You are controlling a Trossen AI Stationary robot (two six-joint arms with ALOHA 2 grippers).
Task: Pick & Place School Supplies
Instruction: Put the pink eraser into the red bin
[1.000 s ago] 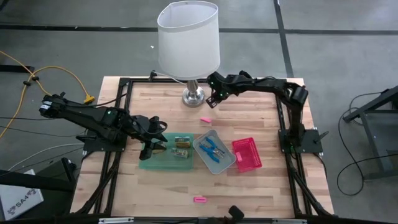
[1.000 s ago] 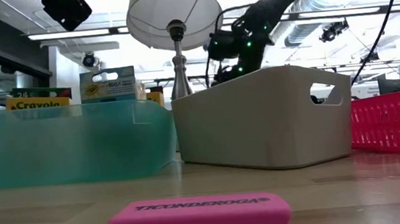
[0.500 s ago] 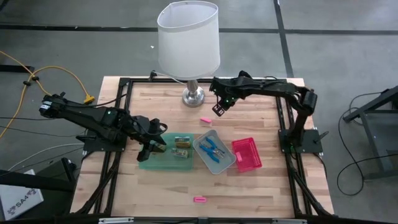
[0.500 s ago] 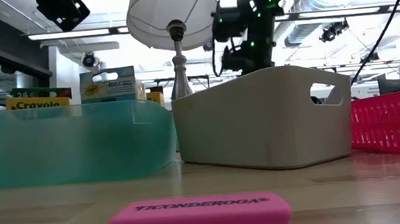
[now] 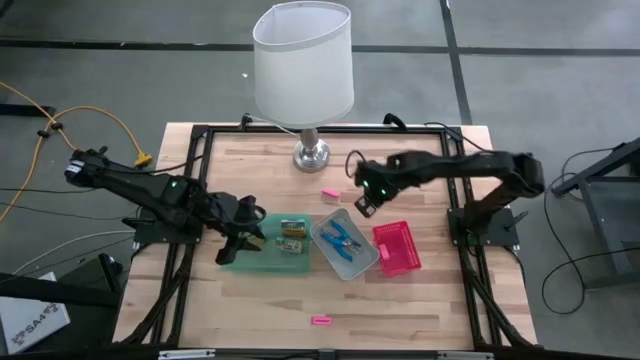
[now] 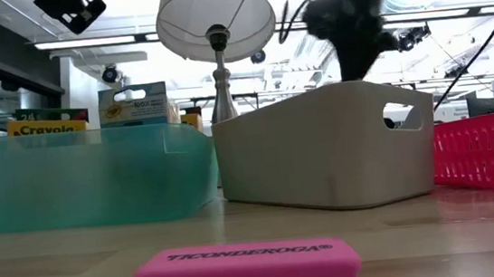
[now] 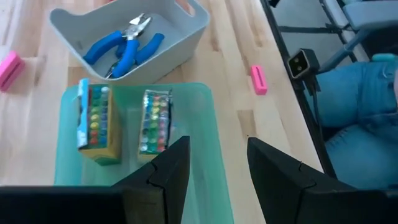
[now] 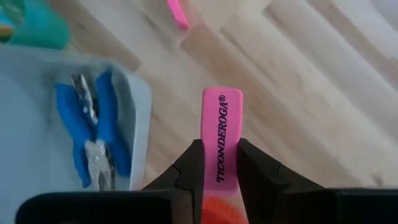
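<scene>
Flat pink rubber eraser [image 8: 221, 137] is pinched endwise by right gripper [image 8: 219, 163] fingers right of centre; slippage possible before the pink mesh basket [image 5: 397, 247]; left gripper [image 7: 217, 169] fingers spread, empty.

A white-shaded lamp [image 5: 303, 65] on a chrome base is parked at the far edge of the wooden table [image 5: 400, 290]. Three trays are lined up mid-table: a green tray [image 5: 262, 261], a grey tray [image 5: 364, 262] touching it, then a pink basket [image 5: 398, 247]. A yellow cable [image 5: 100, 115] is looped on the floor off to the left.
</scene>
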